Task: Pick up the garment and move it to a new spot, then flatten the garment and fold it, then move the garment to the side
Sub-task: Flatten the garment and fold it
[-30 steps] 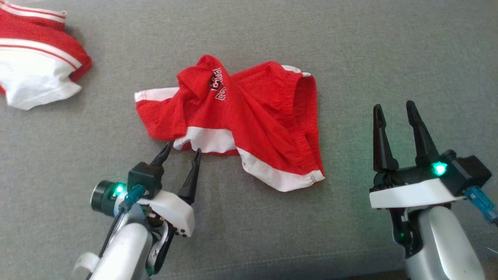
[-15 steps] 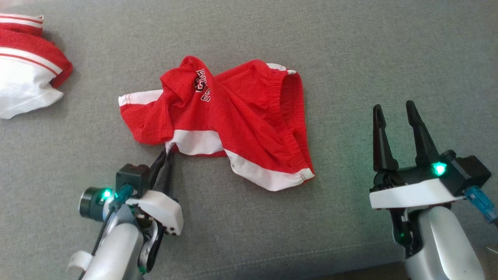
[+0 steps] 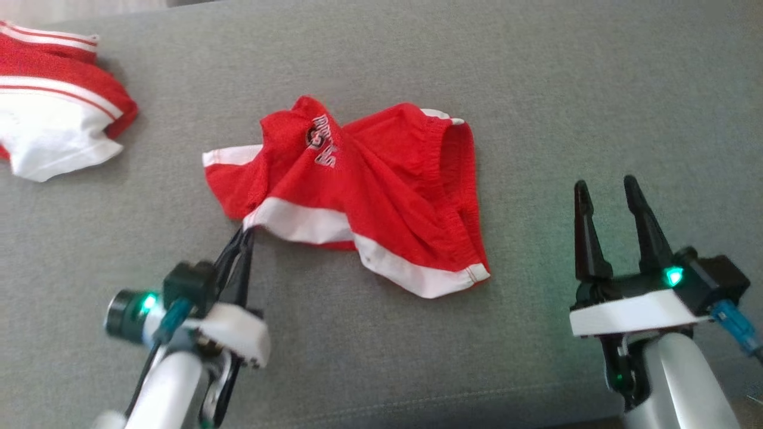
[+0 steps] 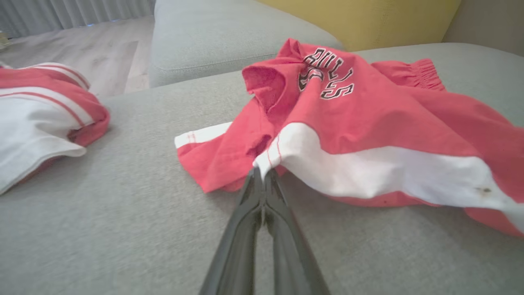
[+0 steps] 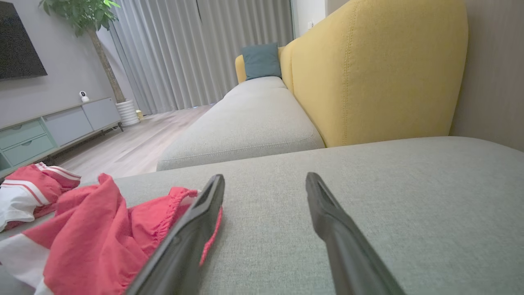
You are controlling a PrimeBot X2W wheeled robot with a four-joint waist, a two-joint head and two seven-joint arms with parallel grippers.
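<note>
Shorts, red with white hem bands, lie crumpled in the middle of the head view on the grey sofa seat. At the lower left, the left gripper has its fingers pressed together on the white corner of the nearer leg hem, and the cloth is drawn to a point there. At the lower right, the right gripper holds its fingers wide apart and empty, clear of the shorts' right edge. A second red-and-white garment lies at the upper left edge, well apart from the shorts.

In the left wrist view, the two dark fingers rise from the bottom centre and meet at their tips, pinching the white hem corner at mid-frame. Black-and-white lettering shows on the red cloth above. A yellow backrest fills the top right.

In the right wrist view, the fingers stand spread with bare grey seat between them. The shorts' gathered waistband sits at the lower left, behind the left-hand finger; whether they touch cannot be told. Curtains hang at the top.
</note>
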